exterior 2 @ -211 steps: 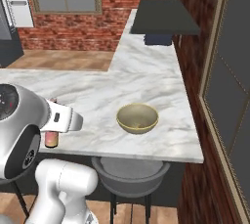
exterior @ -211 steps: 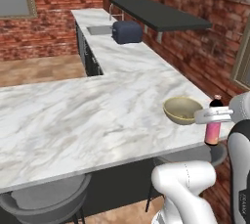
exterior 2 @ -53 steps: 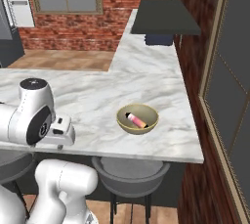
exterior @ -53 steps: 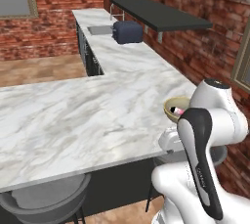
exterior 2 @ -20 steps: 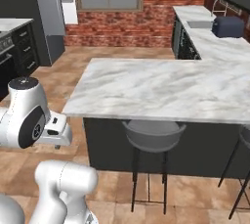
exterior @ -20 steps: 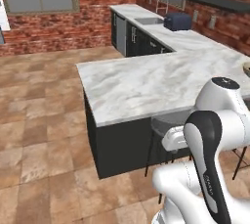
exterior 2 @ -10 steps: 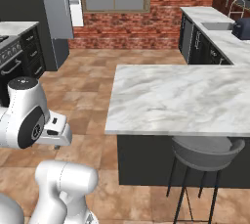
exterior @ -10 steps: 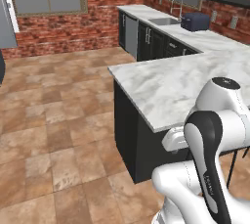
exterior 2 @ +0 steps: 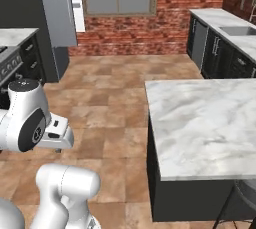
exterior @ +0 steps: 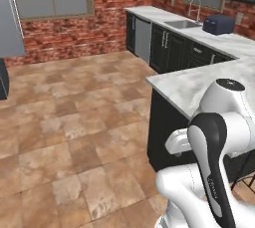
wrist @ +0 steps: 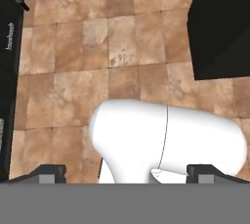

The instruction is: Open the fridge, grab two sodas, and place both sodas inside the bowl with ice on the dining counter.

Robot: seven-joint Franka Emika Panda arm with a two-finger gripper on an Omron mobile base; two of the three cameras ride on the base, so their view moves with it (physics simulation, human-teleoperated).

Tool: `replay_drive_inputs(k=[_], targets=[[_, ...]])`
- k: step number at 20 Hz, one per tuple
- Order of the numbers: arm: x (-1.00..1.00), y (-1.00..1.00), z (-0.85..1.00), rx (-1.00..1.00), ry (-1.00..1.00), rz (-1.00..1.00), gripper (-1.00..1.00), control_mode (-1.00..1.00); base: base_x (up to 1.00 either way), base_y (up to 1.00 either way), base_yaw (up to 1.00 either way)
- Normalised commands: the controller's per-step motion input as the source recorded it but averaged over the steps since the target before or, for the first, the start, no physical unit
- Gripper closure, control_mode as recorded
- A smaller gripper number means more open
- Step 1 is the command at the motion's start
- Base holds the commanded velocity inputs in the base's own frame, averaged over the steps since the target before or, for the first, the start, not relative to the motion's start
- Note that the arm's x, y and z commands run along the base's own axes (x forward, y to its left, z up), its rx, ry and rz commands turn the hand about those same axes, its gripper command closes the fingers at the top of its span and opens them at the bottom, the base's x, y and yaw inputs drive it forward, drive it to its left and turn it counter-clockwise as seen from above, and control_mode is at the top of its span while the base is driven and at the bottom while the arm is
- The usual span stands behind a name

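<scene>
I am carrying my gripper low and tucked in, its two dark tips standing wide apart with nothing between them, pointing down at the brown floor tiles. Compared with a couple of seconds ago, when one pink soda was lying in the olive bowl on the counter beside me, the whole picture is shifting: my base is turning and driving away, so the bowl and that bottle are dropping out of my base cameras rather than moving themselves. Just beside me now, in the right base view, the corner of the dining counter is sliding past with a grey stool showing under its edge; the left base view is catching the same marble end over its dark side. Beyond that the open tiled floor is stretching ahead, then the run of dark cabinets with a sink and a blue toaster along the brick wall. Farthest off, at the upper left of the right base view, the fridge is standing with a door swung open and pale shelves showing inside. I am judging that one soda is delivered and I am heading back, empty-handed, for the second; I cannot make out any bottle on those shelves from here.
</scene>
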Motion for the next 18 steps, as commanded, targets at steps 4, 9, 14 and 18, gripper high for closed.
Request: replay_drive_inputs(k=[4, 9, 14, 18], targets=[[0.00, 0.00, 0.00, 0.00, 0.00, 0.00, -1.00, 1.00, 0.84, 1.00, -0.18], [0.00, 0.00, 0.00, 0.00, 0.00, 0.00, -1.00, 1.00, 0.93, 1.00, -0.18], [0.00, 0.00, 0.00, 0.00, 0.00, 0.00, -1.00, 1.00, 1.00, 1.00, -0.17], [0.00, 0.00, 0.00, 0.00, 0.00, 0.00, -1.00, 1.00, 1.00, 0.95, -0.14]])
